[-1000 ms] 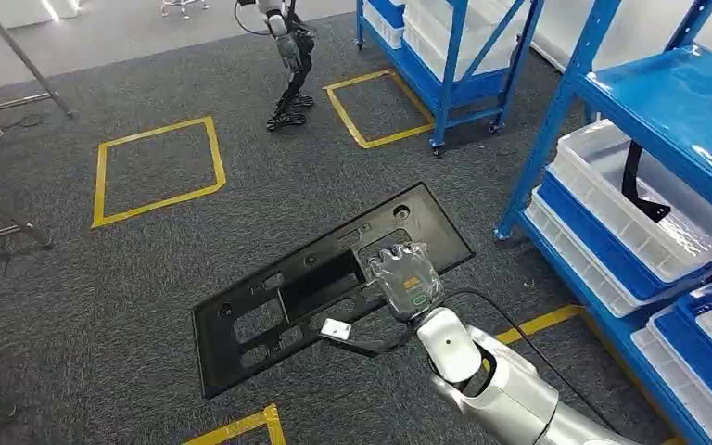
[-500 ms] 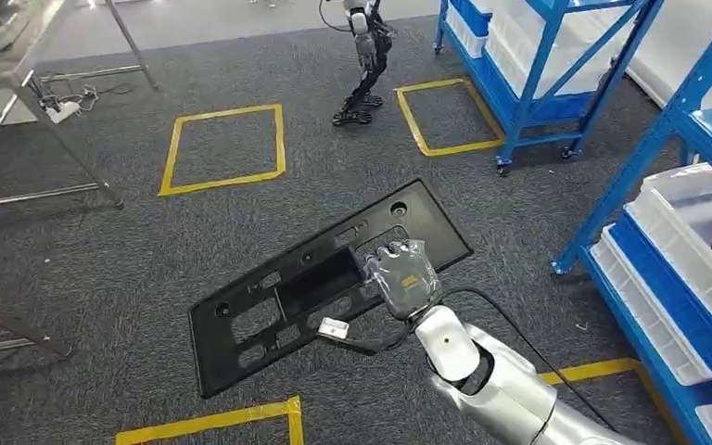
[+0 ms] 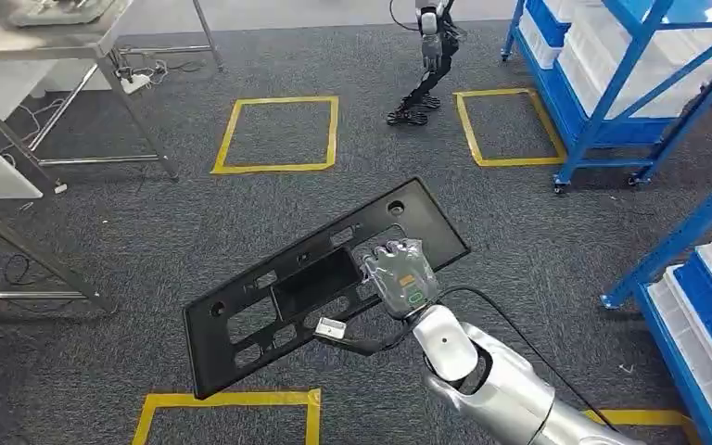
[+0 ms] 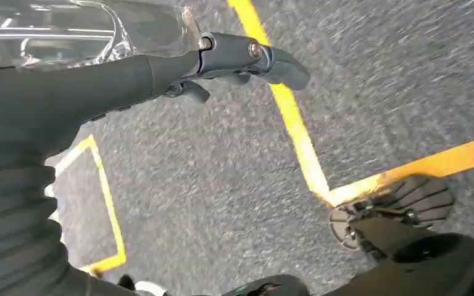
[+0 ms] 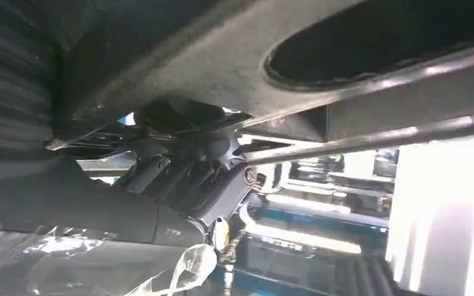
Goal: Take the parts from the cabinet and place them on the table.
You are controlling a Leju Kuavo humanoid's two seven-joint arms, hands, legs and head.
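Black plastic made up the long flat panel (image 3: 320, 283), pierced with rectangular cut-outs and a round hole near each end, and the right hand (image 3: 401, 278) gripped it along the near edge, holding it roughly level above the grey carpet (image 3: 102, 371). From the right wrist view the fingers (image 5: 197, 179) curled up against the panel's underside, beside 1 oval opening. Most of the panel stretched away to the left of that hand, its far corner reaching ahead of it. A small white camera (image 3: 333, 326) on a dark bracket stuck out to the left of the hand's wrist.

In the left wrist view the left hand (image 4: 99, 80) hung over the carpet, its thumb out and nothing between the fingers, a clear plastic wrap at its wrist.

Yellow tape squares (image 3: 278, 133) lay on the floor well beyond the right hand. Blue shelving (image 3: 612, 83) with white bins stood off to its right, a metal table frame (image 3: 46, 56) far to its left.
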